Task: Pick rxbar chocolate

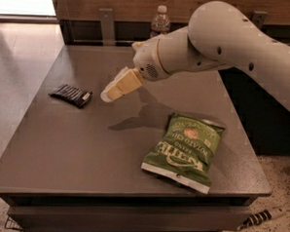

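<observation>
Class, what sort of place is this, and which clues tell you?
Probably an office break area: a chip bag and rxbar chocolate on a grey table, a water bottle behind. The tool hovers over the table.

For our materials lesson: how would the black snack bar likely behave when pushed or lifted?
The snack bar lies flat on the table, so it would probably slide, not roll. Small and thin, it is likely light. The gripper hovers beside it, not touching.
</observation>
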### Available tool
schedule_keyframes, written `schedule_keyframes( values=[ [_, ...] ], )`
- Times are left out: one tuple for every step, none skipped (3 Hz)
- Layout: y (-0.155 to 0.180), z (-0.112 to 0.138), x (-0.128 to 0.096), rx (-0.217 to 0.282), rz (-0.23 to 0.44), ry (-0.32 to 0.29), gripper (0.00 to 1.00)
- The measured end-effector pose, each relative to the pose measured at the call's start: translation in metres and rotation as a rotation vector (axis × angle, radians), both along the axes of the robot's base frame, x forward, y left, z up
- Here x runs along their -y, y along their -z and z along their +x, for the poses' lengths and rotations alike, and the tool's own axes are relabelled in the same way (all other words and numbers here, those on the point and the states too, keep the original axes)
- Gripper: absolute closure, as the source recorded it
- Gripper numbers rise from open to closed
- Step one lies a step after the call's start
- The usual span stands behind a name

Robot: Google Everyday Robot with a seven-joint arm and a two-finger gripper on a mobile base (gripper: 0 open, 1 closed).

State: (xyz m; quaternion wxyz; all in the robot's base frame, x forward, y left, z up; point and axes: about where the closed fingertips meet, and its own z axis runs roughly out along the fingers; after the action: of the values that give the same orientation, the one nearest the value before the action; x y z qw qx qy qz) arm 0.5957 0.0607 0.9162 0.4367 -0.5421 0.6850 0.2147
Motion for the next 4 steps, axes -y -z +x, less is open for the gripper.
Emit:
schedule_keyframes(
  values=[
    [0.030, 0.026, -0.040, 0.004, 0.117, -0.016, 0.00],
    [0.058, 0.038, -0.074, -0.013, 0.201, -0.054, 0.00],
    [0.080, 0.045, -0.102, -0.040, 0.229, -0.077, 0.00],
    [0.098, 0.045, -0.126, -0.078, 0.241, -0.091, 0.00]
  ],
)
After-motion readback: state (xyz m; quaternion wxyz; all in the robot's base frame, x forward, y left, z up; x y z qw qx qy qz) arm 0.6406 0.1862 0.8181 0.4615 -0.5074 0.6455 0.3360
